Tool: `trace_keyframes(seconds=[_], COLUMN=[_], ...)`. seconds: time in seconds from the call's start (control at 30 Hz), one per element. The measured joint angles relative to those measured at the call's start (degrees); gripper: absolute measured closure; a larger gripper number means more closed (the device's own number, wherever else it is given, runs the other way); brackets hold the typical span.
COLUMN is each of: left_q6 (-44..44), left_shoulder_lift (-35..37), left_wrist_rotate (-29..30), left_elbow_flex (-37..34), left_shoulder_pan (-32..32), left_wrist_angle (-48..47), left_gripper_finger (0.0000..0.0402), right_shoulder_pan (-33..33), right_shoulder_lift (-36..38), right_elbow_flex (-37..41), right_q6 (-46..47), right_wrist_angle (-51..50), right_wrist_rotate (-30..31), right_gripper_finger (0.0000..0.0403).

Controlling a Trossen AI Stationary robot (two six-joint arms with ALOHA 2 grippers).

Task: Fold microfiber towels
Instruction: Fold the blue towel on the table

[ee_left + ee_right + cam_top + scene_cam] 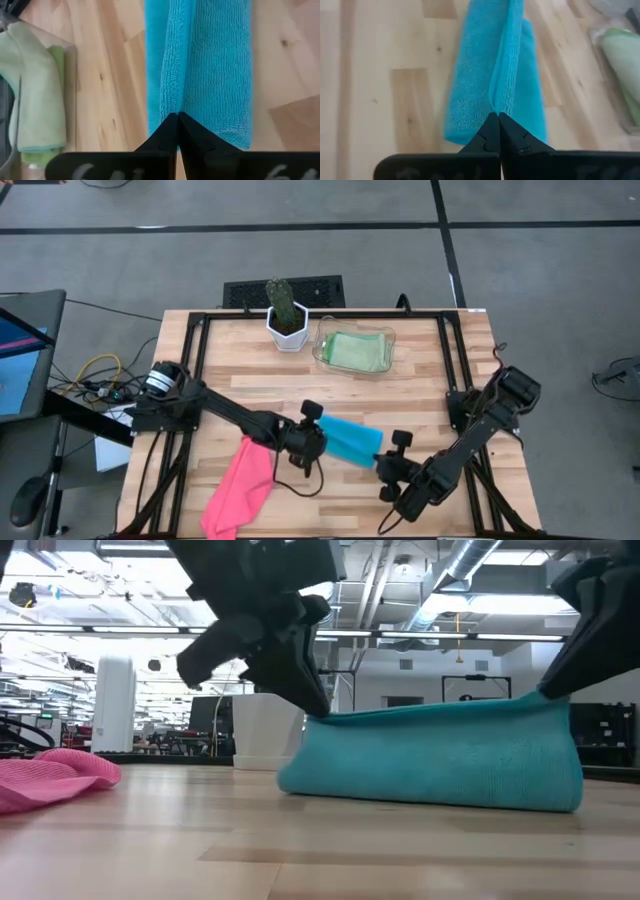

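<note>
Turquoise towel (350, 440) hangs pinched between our left gripper (318, 436) and right gripper (388, 462) at mid-table, both clamped on its edges. Nearby, the pink towel (240, 485) lies crumpled; green towels (357, 351) fill the clear tray (321, 340) beside a potted cactus (287, 315).

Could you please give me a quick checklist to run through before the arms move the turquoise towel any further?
1. Left gripper shut on turquoise towel edge: ok.
2. Right gripper shut on the opposite end: ok.
3. Towel doubled over, lower fold resting on the table: ok.
4. Layers aligned evenly along the whole edge: cannot tell.
5. Pink towel lying apart from the turquoise one: ok.
6. Clear tray with green towel out of the way: ok.
</note>
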State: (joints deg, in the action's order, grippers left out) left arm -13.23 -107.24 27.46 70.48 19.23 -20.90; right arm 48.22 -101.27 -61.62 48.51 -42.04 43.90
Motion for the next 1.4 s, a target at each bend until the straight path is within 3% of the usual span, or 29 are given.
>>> trace_keyframes(seconds=[0.3,0.53,0.7,1.23,1.4], left_q6=[-2.4,-2.2,-2.2,-2.6,-0.4], left_shoulder_lift=[0.0,-0.4,-0.7,-0.7,-0.7], left_wrist_rotate=[-3.6,-10.8,-12.7,-11.2,-8.9], left_elbow_flex=[0.1,0.1,-1.0,-1.4,-1.5], left_shoulder_pan=[-4.8,-8.7,-10.2,-11.2,-12.7], left_wrist_angle=[0.7,2.0,3.5,6.6,6.5], left_gripper_finger=[0.0401,0.0401,0.0401,0.0400,0.0371], right_shoulder_pan=[-2.5,-4.6,-5.0,-9.2,-10.0], right_shoulder_lift=[2.7,2.6,2.6,2.5,2.5], right_elbow_flex=[5.7,5.7,5.7,9.7,9.7], right_q6=[3.0,2.1,2.0,4.1,4.5], right_wrist_angle=[-1.5,-4.0,-4.4,-3.0,-3.2], right_wrist_rotate=[-0.3,-3.4,-3.5,-7.0,-7.2], right_gripper_finger=[0.0392,0.0392,0.0392,0.0358,0.0339])
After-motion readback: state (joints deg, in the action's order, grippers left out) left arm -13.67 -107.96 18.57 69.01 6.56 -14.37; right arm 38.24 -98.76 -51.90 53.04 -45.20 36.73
